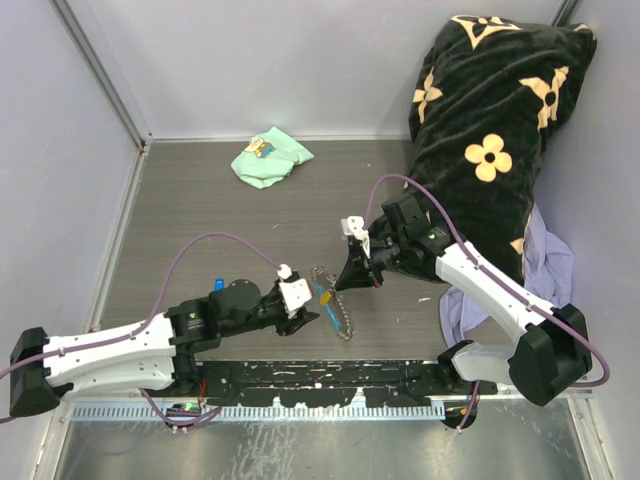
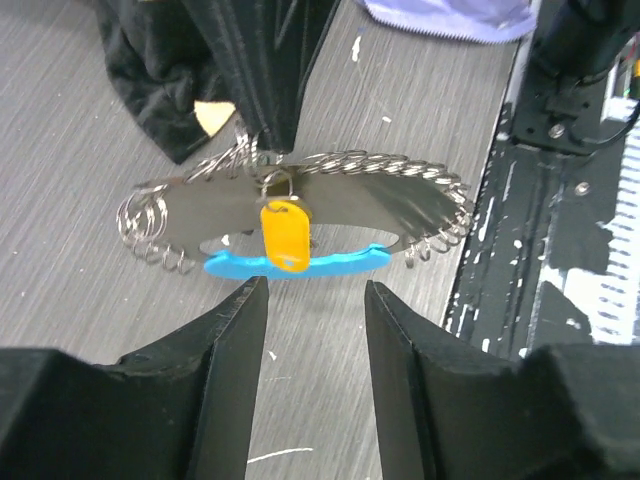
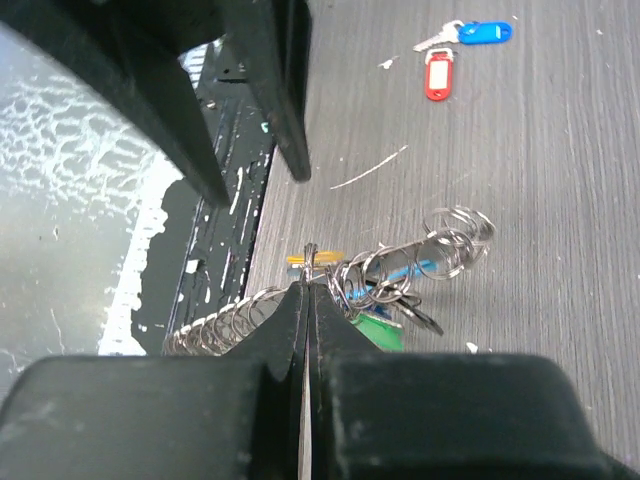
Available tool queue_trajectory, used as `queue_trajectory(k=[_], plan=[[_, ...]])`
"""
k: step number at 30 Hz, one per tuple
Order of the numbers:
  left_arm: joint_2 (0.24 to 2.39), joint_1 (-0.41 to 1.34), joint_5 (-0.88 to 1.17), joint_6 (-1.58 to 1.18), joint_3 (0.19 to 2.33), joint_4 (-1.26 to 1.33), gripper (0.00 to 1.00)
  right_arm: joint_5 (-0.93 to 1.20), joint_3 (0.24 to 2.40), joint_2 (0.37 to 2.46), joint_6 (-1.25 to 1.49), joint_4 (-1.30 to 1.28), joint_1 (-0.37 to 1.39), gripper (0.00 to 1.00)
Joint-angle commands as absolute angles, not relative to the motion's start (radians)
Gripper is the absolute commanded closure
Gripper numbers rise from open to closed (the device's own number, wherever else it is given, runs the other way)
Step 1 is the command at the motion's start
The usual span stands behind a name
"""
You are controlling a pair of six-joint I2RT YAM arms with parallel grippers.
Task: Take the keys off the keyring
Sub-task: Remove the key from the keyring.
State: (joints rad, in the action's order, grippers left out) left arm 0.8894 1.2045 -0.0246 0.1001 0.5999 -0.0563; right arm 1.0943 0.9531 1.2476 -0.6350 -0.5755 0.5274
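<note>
The keyring (image 2: 330,170), a curved chain of silvery rings with a sky-blue fob (image 2: 340,263), is held up above the grey table. A yellow-tagged key (image 2: 285,235) hangs from it, and a green tag (image 3: 380,330) shows under the rings. My right gripper (image 3: 309,287) is shut on one ring at the chain's middle. My left gripper (image 2: 315,300) stands open just short of the yellow tag, with nothing between its fingers. In the top view the left gripper (image 1: 312,318) and right gripper (image 1: 344,283) face each other across the keyring (image 1: 340,318). Two loose keys, blue-tagged (image 3: 478,33) and red-tagged (image 3: 438,74), lie apart.
A mint-green cloth (image 1: 270,158) lies at the back of the table. A black flowered cushion (image 1: 490,120) and a lilac cloth (image 1: 550,265) fill the right side. The black paint-flecked rail (image 1: 330,375) runs along the near edge, close to the chain.
</note>
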Motion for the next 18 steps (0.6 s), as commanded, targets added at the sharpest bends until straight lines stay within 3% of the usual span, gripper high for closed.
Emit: queue_trajectory(k=[1,7,18], plan=[[0.749,1.208,0.006,0.01,0.515,0.149,0.53,1.229,1.007,1.198,-0.863,-0.696,0.525,0.99],[0.615,1.209,0.039,-0.086,0.343,0.442,0.5,1.277,1.031,1.199,-1.103,-0.853,0.525,0.99],[0.809,1.208,0.084,-0.097,0.339,0.693,0.61,1.296,1.017,1.213,-1.338,-0.962,0.524,0.99]])
